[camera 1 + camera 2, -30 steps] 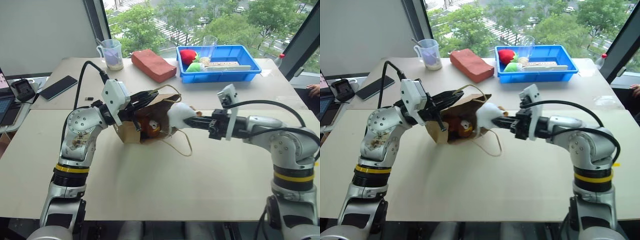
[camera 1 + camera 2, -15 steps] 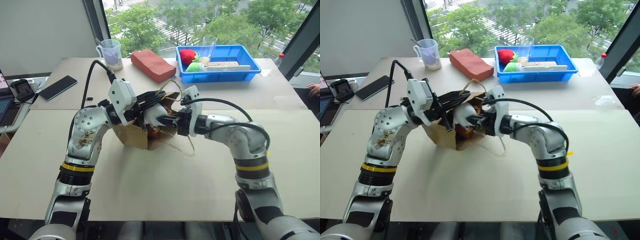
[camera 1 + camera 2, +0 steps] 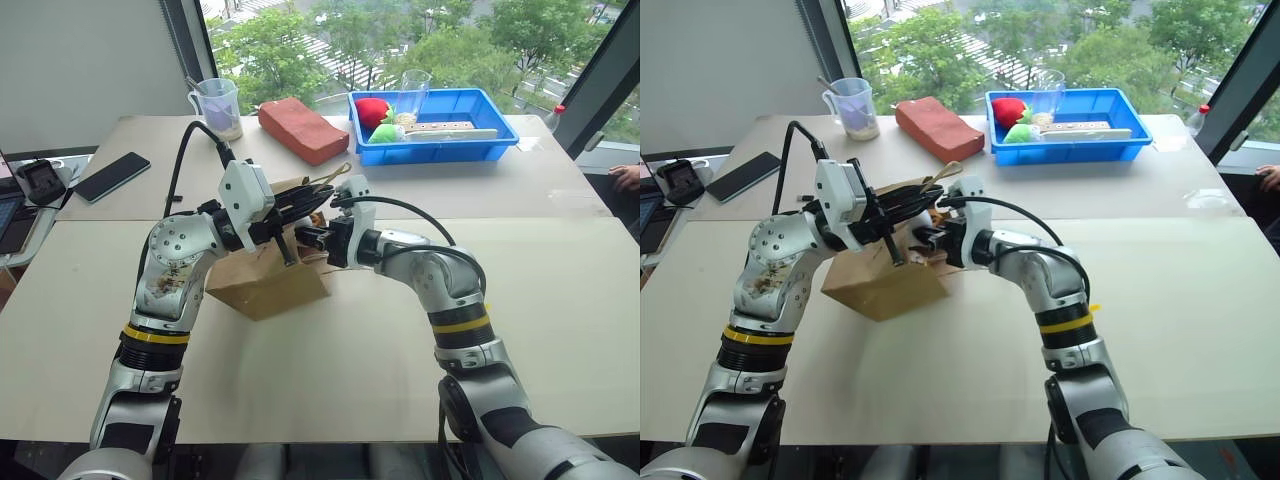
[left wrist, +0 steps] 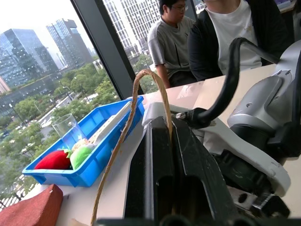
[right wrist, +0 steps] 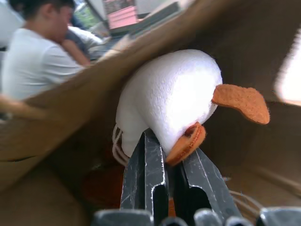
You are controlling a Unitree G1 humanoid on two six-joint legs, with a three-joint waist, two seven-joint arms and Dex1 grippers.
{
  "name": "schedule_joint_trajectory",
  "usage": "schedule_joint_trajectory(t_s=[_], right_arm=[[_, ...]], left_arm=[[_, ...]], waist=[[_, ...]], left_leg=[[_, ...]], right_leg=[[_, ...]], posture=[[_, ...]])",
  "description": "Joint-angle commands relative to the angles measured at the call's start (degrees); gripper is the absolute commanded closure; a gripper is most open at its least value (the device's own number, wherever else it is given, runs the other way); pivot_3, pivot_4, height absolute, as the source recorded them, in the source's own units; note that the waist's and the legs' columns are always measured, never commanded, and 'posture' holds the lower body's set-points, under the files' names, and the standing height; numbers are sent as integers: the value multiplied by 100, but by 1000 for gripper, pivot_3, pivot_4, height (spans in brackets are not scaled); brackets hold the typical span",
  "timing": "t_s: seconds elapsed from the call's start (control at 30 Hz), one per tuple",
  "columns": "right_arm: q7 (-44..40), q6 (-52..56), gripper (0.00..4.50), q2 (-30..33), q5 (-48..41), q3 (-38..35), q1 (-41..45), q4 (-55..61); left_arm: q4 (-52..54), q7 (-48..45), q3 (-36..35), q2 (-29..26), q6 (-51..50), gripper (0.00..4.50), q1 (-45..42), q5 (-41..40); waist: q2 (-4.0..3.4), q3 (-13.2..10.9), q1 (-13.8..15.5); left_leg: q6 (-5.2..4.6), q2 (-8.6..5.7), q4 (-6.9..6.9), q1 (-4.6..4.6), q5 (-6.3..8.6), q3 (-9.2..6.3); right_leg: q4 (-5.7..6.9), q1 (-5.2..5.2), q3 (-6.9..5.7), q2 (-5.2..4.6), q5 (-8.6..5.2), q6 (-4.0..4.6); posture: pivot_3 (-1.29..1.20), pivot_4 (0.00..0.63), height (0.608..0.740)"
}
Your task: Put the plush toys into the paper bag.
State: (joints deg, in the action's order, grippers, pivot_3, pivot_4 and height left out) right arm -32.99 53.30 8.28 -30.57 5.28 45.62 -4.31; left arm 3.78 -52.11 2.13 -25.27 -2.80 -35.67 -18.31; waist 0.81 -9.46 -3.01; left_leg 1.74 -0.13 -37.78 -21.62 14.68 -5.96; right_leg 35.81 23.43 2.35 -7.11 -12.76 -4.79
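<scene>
The brown paper bag lies on its side on the table, mouth toward my right arm. My left gripper is shut on the bag's tan cord handle, holding the mouth up. My right gripper reaches inside the bag, shut on the fluffy white plush toy by its orange part. Below that toy, a dim orange-brown patch shows deep in the bag, too dark to tell whether it is the monkey. In the head views the bag's wall hides most of both plush toys.
A blue tray at the back holds a red plush, a green plush and a glass. A reddish-brown block, a measuring cup and a phone lie at the back left. People sit beyond the table.
My right gripper has carried the white plush leftward from outside the bag's mouth to inside it. The bag has swung so its side faces me. My left gripper has held still.
</scene>
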Motion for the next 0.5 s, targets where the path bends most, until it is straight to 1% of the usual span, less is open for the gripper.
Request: schedule_joint_trajectory(t_s=[0.03, 0.17, 0.27, 0.4, 0.5], right_arm=[[-359, 192, 4492, 297, -245, -59, -102, 533], [-742, 438, 4492, 597, -548, -16, -309, 908], [-870, 457, 4492, 620, -613, 122, -401, 1000], [-867, 203, 4492, 222, -387, 504, -267, 696], [-895, -22, 4492, 111, -162, 723, -210, 549]], left_arm=[[85, 99, -177, -101, 64, 4500, -52, -6], [44, 131, -214, -104, 35, 4500, -46, -29], [103, 120, -162, -59, -18, 4500, -56, -91], [57, 69, -104, 26, -7, 4500, -201, -106], [58, 18, -103, 39, -14, 4500, -228, -124]], waist=[[0, 0, 15], [0, 0, 32], [0, 0, 22], [0, 0, -3], [0, 0, -35]], left_leg=[[0, 0, 0, 0, 0, 0], [-1, 0, 0, -1, 0, -1], [-1, 0, 0, 0, 1, -1], [0, 1, 0, 3, 0, 0], [1, 1, 0, 3, 0, -1]], right_leg=[[0, 0, 0, 0, 0, 0], [-2, -1, 0, 0, 0, 0], [-2, -1, 0, 0, 0, 0], [3, -1, 0, 0, 0, 0], [5, 1, 0, 1, 0, 0]], posture=[[0, 150, 740], [0, 150, 740], [0, 150, 740], [0, 150, 740], [0, 150, 740]])
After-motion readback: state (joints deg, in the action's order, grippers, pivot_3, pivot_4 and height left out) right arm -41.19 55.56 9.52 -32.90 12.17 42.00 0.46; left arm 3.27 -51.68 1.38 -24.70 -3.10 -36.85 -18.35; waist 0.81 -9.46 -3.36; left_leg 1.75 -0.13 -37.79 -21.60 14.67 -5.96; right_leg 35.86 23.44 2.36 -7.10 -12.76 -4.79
